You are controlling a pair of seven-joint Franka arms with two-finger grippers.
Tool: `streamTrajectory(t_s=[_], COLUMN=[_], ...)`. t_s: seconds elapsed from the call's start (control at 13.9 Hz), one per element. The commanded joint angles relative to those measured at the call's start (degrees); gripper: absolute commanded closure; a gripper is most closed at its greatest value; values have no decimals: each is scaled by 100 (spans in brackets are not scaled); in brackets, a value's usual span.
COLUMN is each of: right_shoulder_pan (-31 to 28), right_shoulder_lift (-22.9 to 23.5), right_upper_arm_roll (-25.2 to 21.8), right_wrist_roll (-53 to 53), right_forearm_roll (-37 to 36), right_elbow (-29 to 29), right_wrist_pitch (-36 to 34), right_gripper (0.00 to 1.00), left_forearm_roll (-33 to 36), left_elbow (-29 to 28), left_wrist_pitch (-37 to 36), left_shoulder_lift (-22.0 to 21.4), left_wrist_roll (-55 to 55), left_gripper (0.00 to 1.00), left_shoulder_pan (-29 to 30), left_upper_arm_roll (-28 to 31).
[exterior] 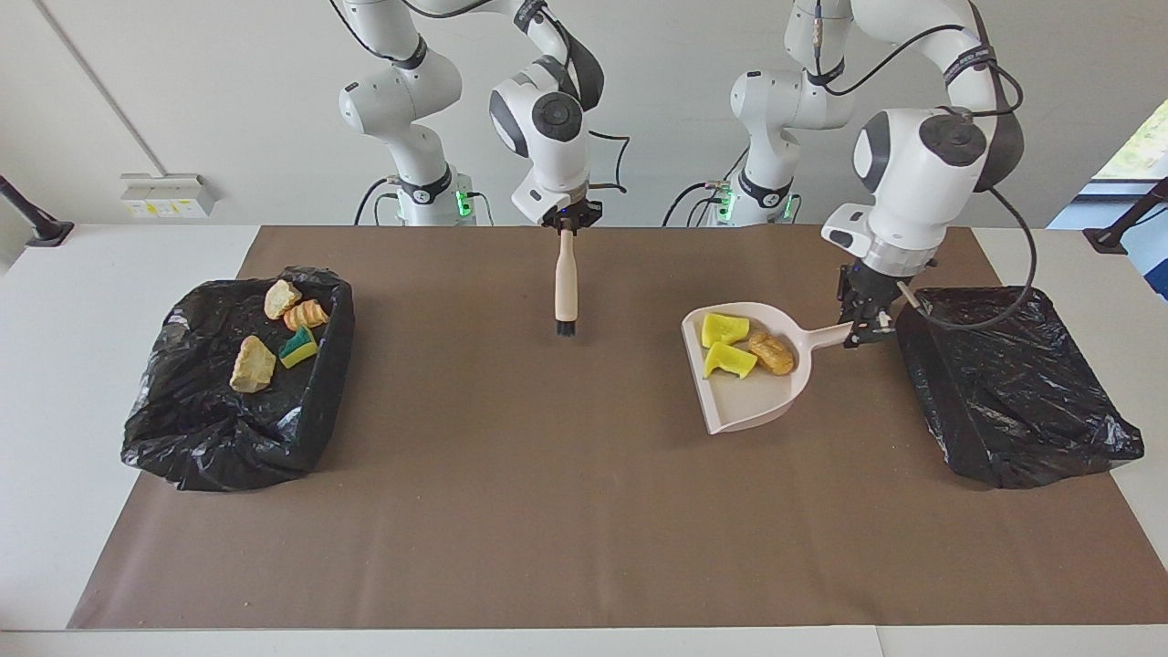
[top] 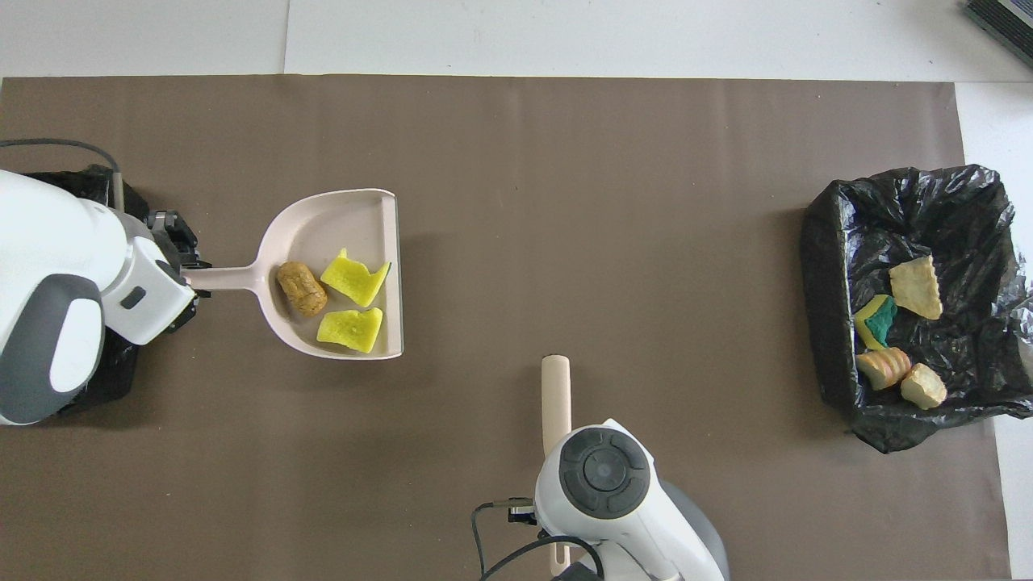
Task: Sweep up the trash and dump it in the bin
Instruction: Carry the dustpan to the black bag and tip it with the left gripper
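Left gripper [exterior: 861, 321] clamped on dustpan [exterior: 757, 401] handle beside bin [exterior: 1008, 383], trash [exterior: 730, 345] in the dustpan, right gripper [exterior: 566, 222] clamped on hanging brush [exterior: 566, 287]

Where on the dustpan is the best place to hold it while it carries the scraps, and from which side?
By the handle stub, from above. The dustpan has a narrow handle sticking out toward the left arm's end, slim enough for two fingers, while the wide tray holds two yellow sponge bits and a brown lump. The left hand already grips it there, keeping the tray roughly level.
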Motion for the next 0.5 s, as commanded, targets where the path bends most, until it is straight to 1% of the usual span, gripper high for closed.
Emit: streamTrajectory(t_s=[0.0,0.14,0.22,0.36,0.43], right_shoulder_pan=[-18,130,175,237,281], right_shoulder_lift=[87,209,228,350,351], right_upper_arm_roll=[-15,-15,-15,-15,-15], right_wrist_roll=[18,0,9,-43,-70], right_forearm_roll=[139,139,139,139,139], right_elbow=[-2,-11,-11,-37,-55], right_wrist_pitch=[123,175,306,544,553], right_gripper=[100,100,100,100,100], left_forearm_roll=[3,-32,-41,-32,-24], left_elbow=[374,499,638,1016,1218], left_wrist_pitch=[-490,-501,-501,-509,-509], left_shoulder_lift=[-32,-5,47,240,337], left_wrist_roll=[899,1359,1360,1421,1596], left_gripper=[100,100,100,100,100], left_shoulder_pan=[891,1577,1894,2509,2791], left_upper_arm_roll=[-64,-64,-64,-64,-64])
